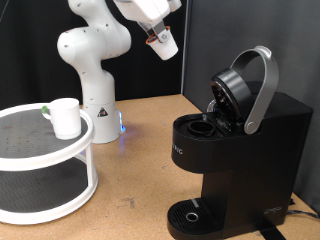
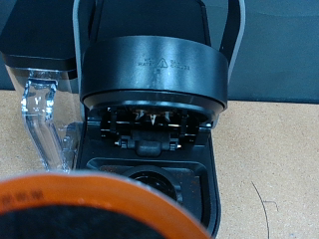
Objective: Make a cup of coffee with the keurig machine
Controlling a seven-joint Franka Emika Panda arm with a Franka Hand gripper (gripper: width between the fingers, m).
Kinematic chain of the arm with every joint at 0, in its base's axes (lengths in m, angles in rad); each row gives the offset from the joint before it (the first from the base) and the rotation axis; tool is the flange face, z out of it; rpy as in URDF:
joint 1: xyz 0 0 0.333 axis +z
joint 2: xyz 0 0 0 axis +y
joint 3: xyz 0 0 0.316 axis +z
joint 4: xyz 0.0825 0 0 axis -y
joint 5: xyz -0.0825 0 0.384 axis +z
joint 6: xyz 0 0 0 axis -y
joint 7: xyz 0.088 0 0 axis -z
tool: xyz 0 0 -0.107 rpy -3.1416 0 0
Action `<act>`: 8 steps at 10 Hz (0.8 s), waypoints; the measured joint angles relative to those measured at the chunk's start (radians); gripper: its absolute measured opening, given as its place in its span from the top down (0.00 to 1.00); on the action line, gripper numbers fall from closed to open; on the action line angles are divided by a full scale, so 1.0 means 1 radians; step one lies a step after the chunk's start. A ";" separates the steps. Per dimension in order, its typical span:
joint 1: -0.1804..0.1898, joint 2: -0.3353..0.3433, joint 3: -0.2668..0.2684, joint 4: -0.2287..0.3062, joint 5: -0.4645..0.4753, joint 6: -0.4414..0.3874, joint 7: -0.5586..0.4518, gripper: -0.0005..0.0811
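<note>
My gripper [image 1: 157, 33] is high at the exterior view's top, shut on a small white coffee pod [image 1: 165, 45] with an orange rim. It is up and to the left of the keurig machine [image 1: 245, 150], well apart from it. The black machine's lid [image 1: 240, 88] with its silver handle is raised, and the pod chamber [image 1: 203, 126] is open. In the wrist view the pod's orange rim [image 2: 100, 194] fills the lower edge, with the raised lid [image 2: 150, 68] and the chamber [image 2: 150, 182] beyond it. The white cup [image 1: 66, 117] stands on a round white shelf.
The two-tier round white shelf [image 1: 30, 150] stands at the exterior view's left. The arm's white base [image 1: 98, 110] is behind it. The machine's round drip tray [image 1: 190, 215] is bare. A clear water tank [image 2: 40, 110] sits on the machine's side. A cable [image 1: 305, 210] lies at the right.
</note>
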State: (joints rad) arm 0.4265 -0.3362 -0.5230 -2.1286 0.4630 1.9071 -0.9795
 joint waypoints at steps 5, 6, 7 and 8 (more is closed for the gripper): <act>0.028 0.037 0.025 -0.005 0.029 0.029 -0.008 0.46; 0.032 0.053 0.038 -0.006 0.029 0.039 -0.008 0.46; 0.035 0.068 0.050 -0.006 0.029 0.050 -0.008 0.46; 0.037 0.080 0.059 -0.008 0.029 0.064 -0.008 0.46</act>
State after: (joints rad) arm 0.4634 -0.2563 -0.4643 -2.1365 0.4923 1.9712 -0.9875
